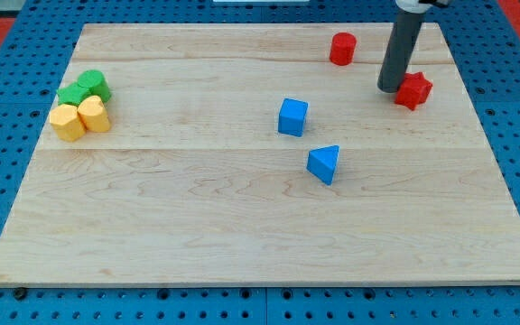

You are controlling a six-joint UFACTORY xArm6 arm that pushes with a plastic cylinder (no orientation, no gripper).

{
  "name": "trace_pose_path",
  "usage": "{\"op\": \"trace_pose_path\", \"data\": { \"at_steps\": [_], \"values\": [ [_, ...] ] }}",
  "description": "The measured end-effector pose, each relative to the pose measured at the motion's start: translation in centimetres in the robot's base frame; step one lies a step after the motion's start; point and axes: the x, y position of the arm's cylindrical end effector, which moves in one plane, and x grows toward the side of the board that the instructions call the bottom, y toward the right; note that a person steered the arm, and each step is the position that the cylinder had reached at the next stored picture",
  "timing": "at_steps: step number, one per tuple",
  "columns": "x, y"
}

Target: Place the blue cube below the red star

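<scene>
— Blocks at the view's left of the pale wooden bench (242,235): what sat there?

— Four small pieces huddled near the left edge. Two green blocks (85,88), shapes hard to make out, lay at the top of the group, and two yellow blocks (79,118) sat just below, touching them and each other.

— And the middle?

— A blue cube (292,117) stood near the centre, apart from everything. Just beside it, toward the view's lower right, lay a blue wedge-like triangular block (324,163), not touching the cube.

— Further right?

— A red cylinder (342,49) stood near the top edge. Below and to its right sat the red star (413,89). The cube was well apart from the star, at the star's lower left rather than beneath it.

— Where was the rod?

— My tip (391,88) rested just at the star's left side, touching or nearly so; I could not tell which. No pincer showed, only the straight dark rod, so its state could not be told.
</scene>
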Motion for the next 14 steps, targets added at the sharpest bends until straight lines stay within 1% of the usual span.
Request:
{"op": "trace_pose_path", "data": {
  "at_steps": [1, 2, 3, 5, 6, 7, 8, 9, 11, 12, 13, 14],
  "values": [
    [1.2, 1.2],
    [1.2, -0.3],
    [0.9, -6.6],
    [-1.0, -17.5],
    [-0.7, -22.7],
    [1.3, -23.6],
    [4.3, -21.8],
    [6.1, -18.0],
    [6.3, -10.0],
    [5.9, -7.9],
    [5.8, -10.6],
    [4.3, -13.3]
  ]
}}
